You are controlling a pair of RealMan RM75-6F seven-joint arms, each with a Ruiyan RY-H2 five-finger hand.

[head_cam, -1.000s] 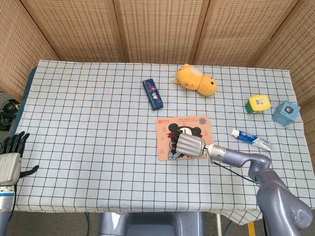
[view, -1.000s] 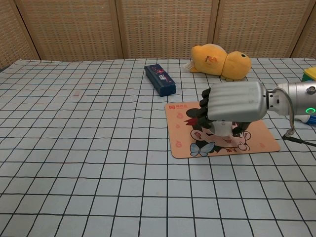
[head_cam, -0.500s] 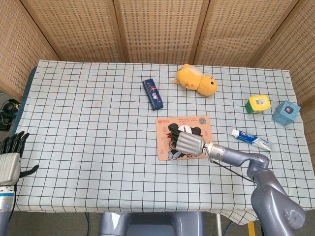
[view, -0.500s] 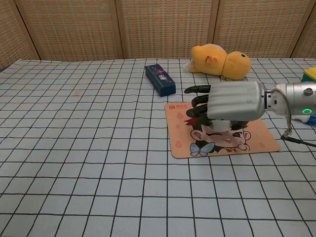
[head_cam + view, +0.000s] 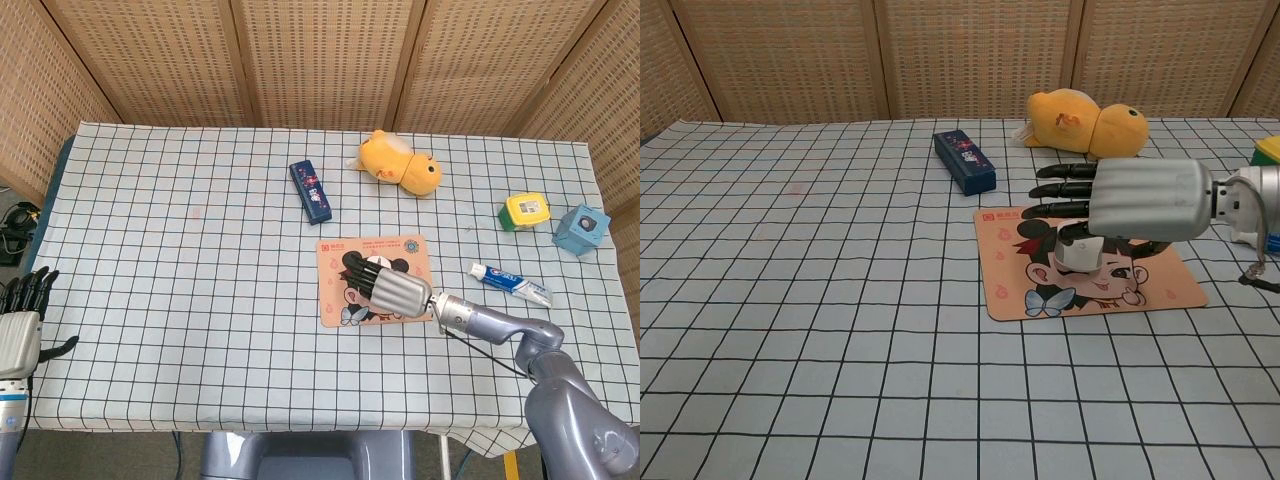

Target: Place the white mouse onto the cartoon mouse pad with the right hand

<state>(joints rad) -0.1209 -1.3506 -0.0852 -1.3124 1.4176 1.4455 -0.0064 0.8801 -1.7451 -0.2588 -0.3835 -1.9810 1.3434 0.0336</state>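
Observation:
The white mouse (image 5: 1081, 251) sits on the cartoon mouse pad (image 5: 1008, 283) near its middle; in the head view my hand hides it. Just above it, toward the right, hovers my right hand (image 5: 1145, 199), fingers (image 5: 1065, 187) stretched out straight and apart, holding nothing. Its index fingertip is close over the mouse's top; I cannot tell whether they touch. In the head view the right hand (image 5: 396, 289) covers the lower middle of the pad (image 5: 338, 252). At the table's near left corner, my left hand (image 5: 18, 325) is off the cloth with its fingers spread and empty.
A dark blue box (image 5: 964, 161) lies behind the pad to the left, and a yellow plush toy (image 5: 1088, 122) lies behind it. A toothpaste tube (image 5: 510, 283), a yellow-green block (image 5: 526, 211) and a blue carton (image 5: 581, 228) sit at the right.
My right hand has let go of the mouse: its curled fingers straightened out and the hand shifted right and slightly up. The mouse stays on the pad. The left hand has not moved.

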